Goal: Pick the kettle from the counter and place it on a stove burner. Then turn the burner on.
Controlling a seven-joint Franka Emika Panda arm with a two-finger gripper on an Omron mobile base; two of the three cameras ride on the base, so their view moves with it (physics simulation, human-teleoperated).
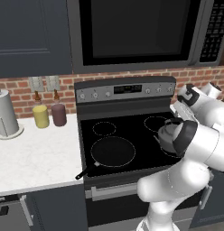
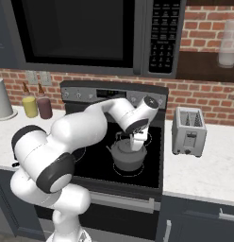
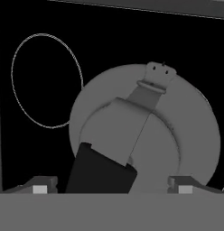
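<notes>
Hand view looks straight down on the squat dark grey metal kettle standing on the black glass cooktop, its arched handle running between the parted, empty fingers of the gripper directly above it.

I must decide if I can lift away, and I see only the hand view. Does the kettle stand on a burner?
Observer: Yes. In the right base view the kettle sits on the front right burner, and the ring shows around its base.
Operator: Where are the knobs?
Observer: In a row on the back panel, behind the burners; three knobs are at its left end.
Operator: Is anything near on the right?
Observer: A toaster stands on the counter, apart from the kettle.
</notes>
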